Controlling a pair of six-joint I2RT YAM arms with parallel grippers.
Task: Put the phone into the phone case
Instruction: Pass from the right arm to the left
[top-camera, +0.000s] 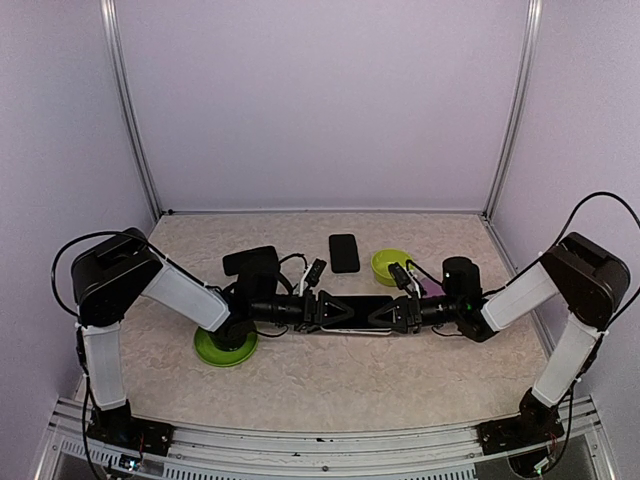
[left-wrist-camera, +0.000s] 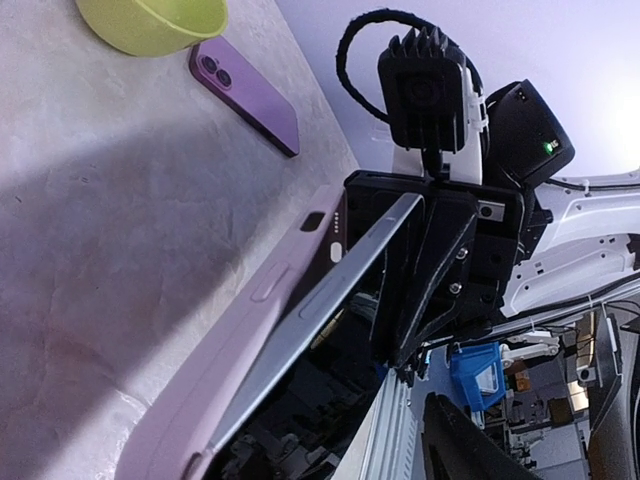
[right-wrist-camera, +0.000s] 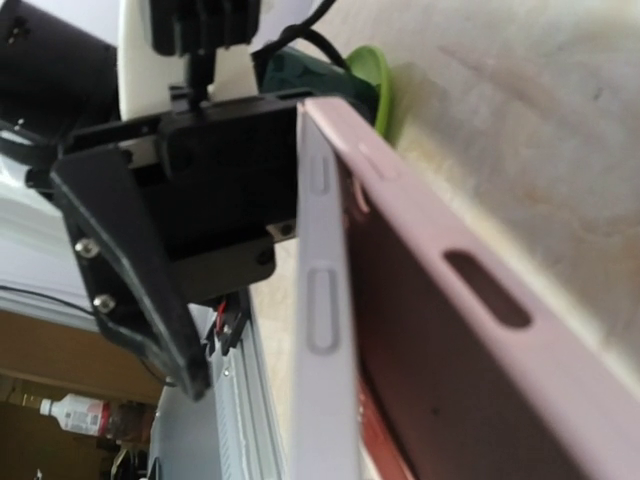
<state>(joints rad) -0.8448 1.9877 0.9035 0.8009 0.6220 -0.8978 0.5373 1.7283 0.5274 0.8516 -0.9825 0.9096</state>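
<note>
Between the two arms at mid-table, the phone (top-camera: 360, 308) is held over the pink phone case. In the left wrist view the phone's silver edge (left-wrist-camera: 310, 305) tilts up out of the case (left-wrist-camera: 200, 380), so one long side stands clear of it. The right wrist view shows that same edge (right-wrist-camera: 322, 290) beside the case wall (right-wrist-camera: 470, 330). My right gripper (top-camera: 400, 313) is shut on the phone's right end. At the left end, my left gripper (top-camera: 322, 310) has its jaws astride the phone and case, with a gap still showing beside one finger (left-wrist-camera: 460, 440).
A second, purple phone (top-camera: 344, 252) lies flat behind the arms, next to a yellow-green bowl (top-camera: 392, 265). A green plate (top-camera: 222, 348) sits under the left arm. Metal frame posts and pale walls enclose the table.
</note>
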